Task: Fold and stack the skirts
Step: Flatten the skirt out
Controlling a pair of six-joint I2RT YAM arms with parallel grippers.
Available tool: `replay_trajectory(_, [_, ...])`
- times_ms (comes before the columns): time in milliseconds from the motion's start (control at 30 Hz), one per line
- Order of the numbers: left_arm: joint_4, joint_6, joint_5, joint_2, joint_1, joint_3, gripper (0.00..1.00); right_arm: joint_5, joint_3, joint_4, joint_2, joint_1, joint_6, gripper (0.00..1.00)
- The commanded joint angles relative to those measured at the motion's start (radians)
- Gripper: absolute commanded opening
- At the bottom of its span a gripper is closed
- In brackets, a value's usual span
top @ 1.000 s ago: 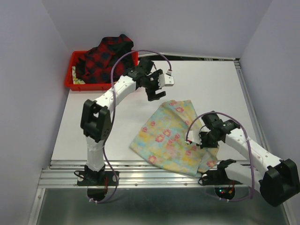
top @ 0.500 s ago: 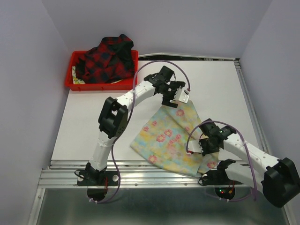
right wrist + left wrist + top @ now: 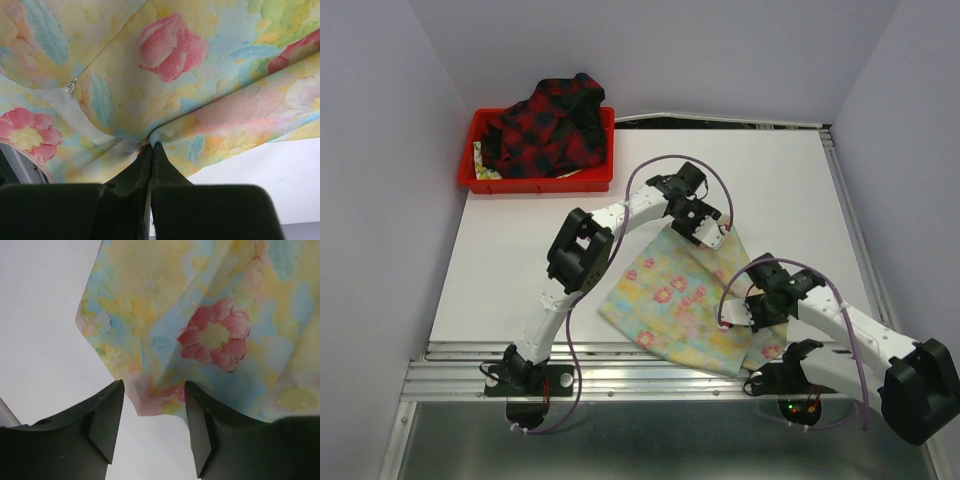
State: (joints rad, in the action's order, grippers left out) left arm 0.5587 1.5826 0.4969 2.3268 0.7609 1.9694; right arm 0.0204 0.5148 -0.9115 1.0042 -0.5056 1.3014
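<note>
Flowered skirt (image 3: 675, 300) lies spread on the bench (image 3: 520, 260), right of centre, with its near edge close to the front rail. It's mostly flat, with some creases and a fold showing. The near-right corner is bunched up and lifted off the bench.

Left fingers (image 3: 712, 232) are down at the skirt's far corner. In the left wrist view the fingers (image 3: 107, 412) stand apart with a clear gap. The corner tip of the skirt (image 3: 215, 335) sits in that gap, right at the fingertips. Neither pad is pressing on the cloth and bare bench shows on both sides, so nothing is held there.

Right fingers (image 3: 748, 310) are at the bunched near-right corner. In the right wrist view the fingers (image 3: 132, 175) are closed tight with no gap. A fold of the skirt (image 3: 170, 47) is pinched at their tips and the cloth hangs over and around them. A small zip pull (image 3: 71, 85) shows on the cloth up and to the left of the pinch. A strip of bench shows under the raised edge on the right.

Plaid skirt (image 3: 545, 125) is heaped in the red tray (image 3: 535, 183) at the far-left corner of the bench. It is unfolded and spills over the tray's back rim. It is well apart from the flowered skirt and from both arms. A pale patterned scrap shows under it at the tray's left end, and I can't tell what it is.
</note>
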Motion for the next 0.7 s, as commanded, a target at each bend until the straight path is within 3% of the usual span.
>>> replay_trajectory(0, [0.015, 0.051, -0.028, -0.007, 0.006, 0.028, 0.43, -0.045, -0.013, 0.013, -0.03, -0.01, 0.001, 0.01])
replay_trajectory(67, [0.006, 0.031, -0.024, -0.014, 0.006, 0.032, 0.26, -0.045, -0.009, 0.022, -0.03, -0.01, -0.037, 0.01])
replay_trajectory(100, [0.0, 0.013, -0.024, -0.02, 0.006, 0.031, 0.09, -0.045, -0.004, 0.031, -0.027, -0.01, -0.059, 0.01])
replay_trajectory(167, [0.007, 0.007, -0.024, -0.055, 0.002, 0.022, 0.0, -0.053, 0.008, 0.055, -0.023, -0.01, -0.119, 0.01])
replay_trajectory(467, [0.084, -0.139, 0.019, -0.233, -0.121, -0.04, 0.0, -0.043, 0.131, 0.076, -0.052, -0.001, -0.254, 0.01])
replay_trajectory(667, [-0.005, -0.298, -0.006, -0.435, -0.192, -0.184, 0.0, -0.037, 0.287, 0.12, -0.01, 0.013, -0.33, 0.01])
